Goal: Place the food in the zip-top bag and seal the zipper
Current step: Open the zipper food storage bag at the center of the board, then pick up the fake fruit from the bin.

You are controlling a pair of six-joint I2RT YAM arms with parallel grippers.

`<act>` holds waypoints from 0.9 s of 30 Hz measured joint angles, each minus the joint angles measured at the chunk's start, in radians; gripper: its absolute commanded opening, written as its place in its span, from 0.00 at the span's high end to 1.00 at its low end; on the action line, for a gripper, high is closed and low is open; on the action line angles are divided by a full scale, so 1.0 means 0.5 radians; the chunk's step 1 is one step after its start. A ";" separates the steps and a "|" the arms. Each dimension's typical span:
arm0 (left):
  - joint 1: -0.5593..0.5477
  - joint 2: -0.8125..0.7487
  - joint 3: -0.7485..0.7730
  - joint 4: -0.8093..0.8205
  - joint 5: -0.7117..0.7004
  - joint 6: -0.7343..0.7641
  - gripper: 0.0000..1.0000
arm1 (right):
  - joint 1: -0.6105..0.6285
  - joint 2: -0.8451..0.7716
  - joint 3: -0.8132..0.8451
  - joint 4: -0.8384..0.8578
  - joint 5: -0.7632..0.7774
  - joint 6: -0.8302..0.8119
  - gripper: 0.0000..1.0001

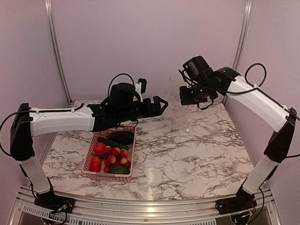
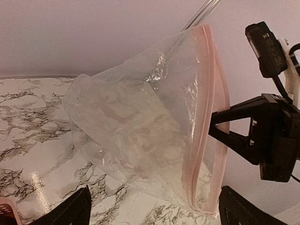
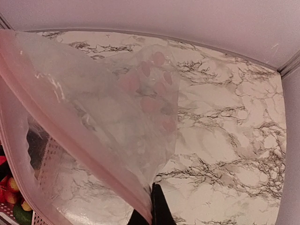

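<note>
**Bag hung up by one edge, left jaws wide and empty before it**

The right gripper [image 2: 213, 124] is clenched on the zipper [image 2: 202, 93], and the zip-top bag [image 2: 136, 122] hangs slack from it. The left gripper [image 1: 161, 105] is released, with the bag just ahead of its jaws, untouched. The food [image 1: 111, 154] lies in the pink basket [image 1: 91, 173], below and behind those jaws. The left jaws should probably take the free lip opposite the right grip and spread the mouth. There is bare table [image 1: 187, 159] under the bag, and the wall is close behind the right jaws.

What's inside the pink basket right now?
Red and yellow-red fruits, green cucumbers, a dark eggplant. The left arm covers the basket's far edge; lower layers are hidden.
</note>
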 measured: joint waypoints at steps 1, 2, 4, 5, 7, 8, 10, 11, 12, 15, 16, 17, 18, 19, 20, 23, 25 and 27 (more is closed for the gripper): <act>0.000 -0.040 -0.035 0.013 0.030 0.031 0.01 | -0.014 0.000 0.003 -0.004 0.002 -0.021 1.00; -0.002 -0.082 -0.072 0.024 0.041 0.054 0.01 | -0.030 0.000 0.003 -0.005 0.003 -0.035 1.00; -0.002 -0.224 -0.196 0.037 0.045 0.105 0.01 | -0.101 0.000 0.003 -0.011 -0.013 -0.059 1.00; 0.001 -0.312 -0.278 0.053 0.022 0.120 0.01 | -0.156 -0.001 0.003 -0.015 -0.024 -0.073 1.00; 0.021 -0.507 -0.462 0.085 -0.032 0.127 0.01 | -0.280 -0.009 0.002 -0.023 -0.035 -0.101 1.00; 0.047 -0.599 -0.549 0.098 -0.044 0.130 0.01 | -0.343 -0.016 0.002 -0.030 -0.040 -0.117 1.00; 0.120 -0.735 -0.665 0.108 -0.050 0.143 0.01 | -0.450 -0.040 0.002 -0.045 -0.040 -0.150 1.00; 0.160 -0.787 -0.705 0.106 -0.045 0.160 0.02 | -0.488 -0.050 0.003 -0.054 -0.037 -0.165 1.00; 0.198 -0.824 -0.729 0.098 -0.043 0.179 0.04 | -0.533 -0.063 0.011 -0.075 -0.027 -0.185 1.00; 0.255 -0.869 -0.715 -0.011 -0.024 0.308 0.14 | -0.597 -0.082 0.079 -0.127 0.033 -0.248 1.00; 0.253 -0.871 -0.700 -0.053 -0.013 0.339 0.20 | -0.598 -0.087 0.099 -0.134 0.048 -0.262 1.00; 0.249 -0.871 -0.673 -0.138 0.003 0.389 0.25 | -0.598 -0.094 0.108 -0.130 0.055 -0.273 1.00; 0.248 -0.871 -0.649 -0.221 0.013 0.436 0.31 | -0.597 -0.105 0.107 -0.130 0.053 -0.285 1.00; 0.246 -0.871 -0.632 -0.304 0.022 0.482 0.34 | -0.597 -0.115 0.097 -0.123 0.050 -0.291 1.00; 0.245 -0.870 -0.616 -0.385 0.034 0.517 0.35 | -0.597 -0.133 0.067 -0.107 0.040 -0.294 1.00; 0.244 -0.868 -0.603 -0.618 0.053 0.566 0.34 | -0.589 -0.194 -0.111 -0.044 -0.016 -0.294 1.00; 0.244 -0.861 -0.603 -0.758 0.063 0.571 0.32 | -0.567 -0.208 -0.266 0.006 -0.081 -0.293 1.00; 0.244 -0.855 -0.603 -0.895 0.068 0.568 0.30 | -0.529 -0.203 -0.410 0.062 -0.160 -0.293 1.00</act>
